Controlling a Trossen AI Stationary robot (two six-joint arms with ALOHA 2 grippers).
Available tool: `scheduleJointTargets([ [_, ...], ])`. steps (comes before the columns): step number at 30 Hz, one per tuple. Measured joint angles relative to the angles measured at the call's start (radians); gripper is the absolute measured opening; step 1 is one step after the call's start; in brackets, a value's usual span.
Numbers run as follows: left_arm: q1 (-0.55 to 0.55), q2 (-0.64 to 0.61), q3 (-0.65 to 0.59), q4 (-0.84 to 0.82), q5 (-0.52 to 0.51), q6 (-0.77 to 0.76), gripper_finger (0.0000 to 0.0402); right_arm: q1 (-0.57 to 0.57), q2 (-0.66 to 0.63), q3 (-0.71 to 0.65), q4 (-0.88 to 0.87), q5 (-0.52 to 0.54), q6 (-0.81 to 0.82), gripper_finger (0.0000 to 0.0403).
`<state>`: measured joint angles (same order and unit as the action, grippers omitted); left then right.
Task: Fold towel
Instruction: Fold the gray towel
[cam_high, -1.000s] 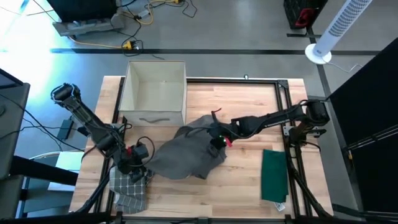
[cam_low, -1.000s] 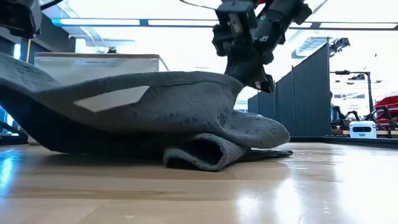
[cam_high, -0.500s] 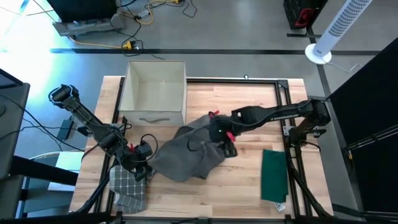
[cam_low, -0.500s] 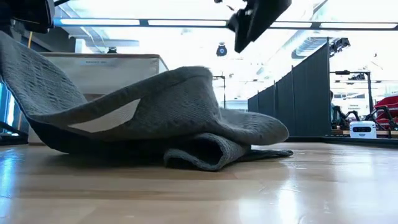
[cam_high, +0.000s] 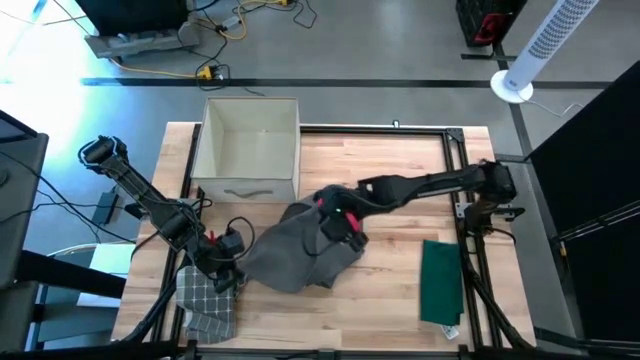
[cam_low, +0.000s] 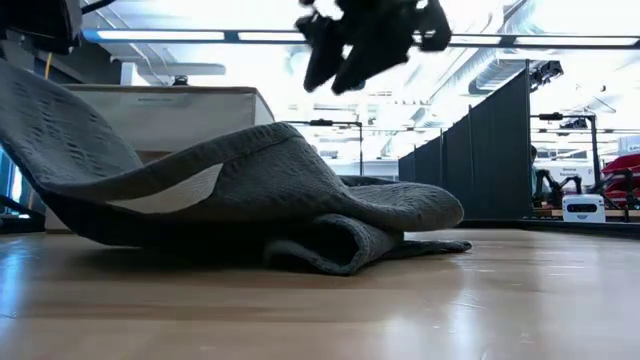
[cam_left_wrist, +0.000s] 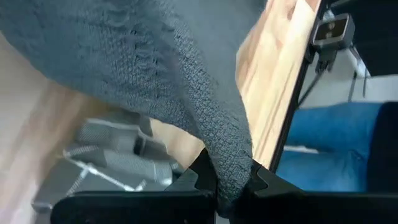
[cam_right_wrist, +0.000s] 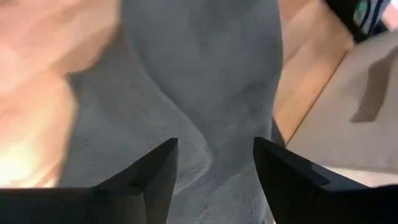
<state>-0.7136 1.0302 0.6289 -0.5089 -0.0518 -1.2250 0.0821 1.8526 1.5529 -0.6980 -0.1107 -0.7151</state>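
Grey towel (cam_high: 300, 252) at frame centre is draping limp and soft, left gripper (cam_left_wrist: 230, 186) pinching its lower-left edge, right gripper (cam_high: 338, 215) hovering spread above; judging a free corner the best hold

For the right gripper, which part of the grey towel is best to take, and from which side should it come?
Probably the free edge of the crumpled grey knitted towel nearest the beige fabric box, approached from above. The open right gripper hovers over that end. The left gripper pinches the opposite corner, lifted off the wooden table. The near side is a thick rolled fold, harder to pinch.
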Motion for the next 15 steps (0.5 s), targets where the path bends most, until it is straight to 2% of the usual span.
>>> scheduleJointTargets([
  [5, 0.0, 0.0, 0.0, 0.014, 0.041, -0.002, 0.0, -0.02, 0.142, 0.112, -0.092, -0.056, -0.059, 0.0188],
  [15, 0.0, 0.0, 0.0, 0.015, 0.094, -0.033, 0.0, -0.028, 0.368, 0.396, -0.325, -0.063, -0.281, 0.0187],
])
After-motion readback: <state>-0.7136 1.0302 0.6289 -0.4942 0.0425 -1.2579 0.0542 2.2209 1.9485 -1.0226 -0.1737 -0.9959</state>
